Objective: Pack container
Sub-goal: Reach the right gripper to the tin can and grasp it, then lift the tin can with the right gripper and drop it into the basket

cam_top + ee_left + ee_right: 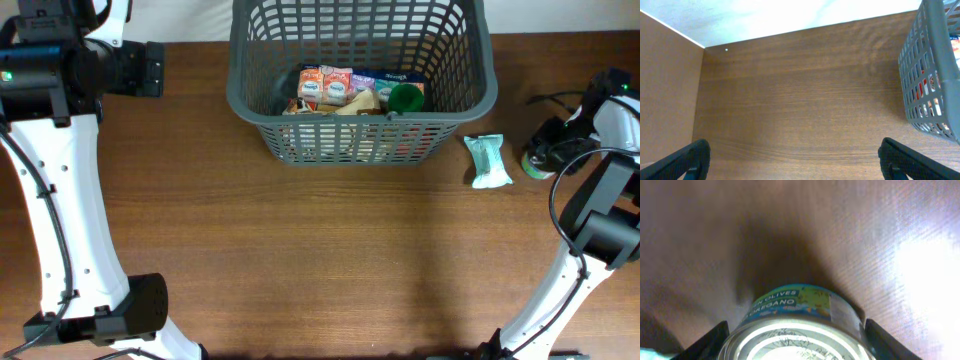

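A dark grey plastic container [350, 140], a slotted shopping basket with a flared rim, stands at the far middle of a wooden table [320, 260]. It is partly loaded. Small cartons [337, 86] in orange and blue are packed along its floor, with a green-lidded jar [406, 97] at their right end.

The left gripper [794, 145] hangs over bare wood to the left of the basket. Its two black fingers are spread wide with nothing between them. A corner of the lattice wall shows at the right edge of its wrist camera.

On the far right of the table, well apart from the basket, the right gripper [795, 326] is low over a tin of olives [790, 305]. The tin stands upright on the wood, its blue and green label partly reading "OLIVES" and its ridged metal top catching the light. One black finger flanks each side of the tin, right at its edge. The wrist camera does not show whether they are pressing on it or only bracketing it.

A pale green packet [488, 160] lies flat on the table between the basket's right front corner and the tin, touching neither.
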You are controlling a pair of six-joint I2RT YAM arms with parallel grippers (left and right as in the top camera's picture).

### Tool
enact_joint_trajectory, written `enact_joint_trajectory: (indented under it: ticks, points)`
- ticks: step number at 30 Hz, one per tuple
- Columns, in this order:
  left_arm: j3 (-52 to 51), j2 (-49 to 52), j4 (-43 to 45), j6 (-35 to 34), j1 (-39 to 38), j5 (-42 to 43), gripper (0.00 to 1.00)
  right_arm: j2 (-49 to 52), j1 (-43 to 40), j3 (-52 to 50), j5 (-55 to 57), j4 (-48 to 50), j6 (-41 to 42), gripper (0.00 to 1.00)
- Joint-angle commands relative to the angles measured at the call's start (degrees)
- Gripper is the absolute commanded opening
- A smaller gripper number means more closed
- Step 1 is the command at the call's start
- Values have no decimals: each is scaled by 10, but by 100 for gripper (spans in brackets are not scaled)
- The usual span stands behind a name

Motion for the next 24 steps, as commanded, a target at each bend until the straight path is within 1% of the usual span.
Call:
enact_joint_trajectory:
  ticks: [1, 5, 8, 13, 17, 19, 21, 24]
  points:
    - [-2, 1, 0, -7, 1, 6, 99, -10, 3, 40, 3, -32, -17, 42]
    - [-2, 1, 0, -7, 1, 6, 99, -53, 4, 113, 3, -89, -20, 40]
    - [-2, 1, 0, -7, 1, 6, 99, -96, 10, 174, 2, -128, -20, 33]
    - [-2, 1, 0, -7, 1, 6, 99, -186, 51, 279, 1, -181, -26, 27]
    - [-2, 1, 0, -7, 1, 6, 99, -263, 126, 328, 3, -185, -46, 20]
    - [-2, 1, 0, -7, 1, 6, 99, -292, 175, 336, 3, -176, -61, 15]
    - [-2, 1, 0, -7, 1, 6, 99, -313, 248, 336, 3, -160, -90, 11]
    - [-2, 1, 0, -7, 1, 6, 99, -309, 310, 336, 6, -150, -119, 10]
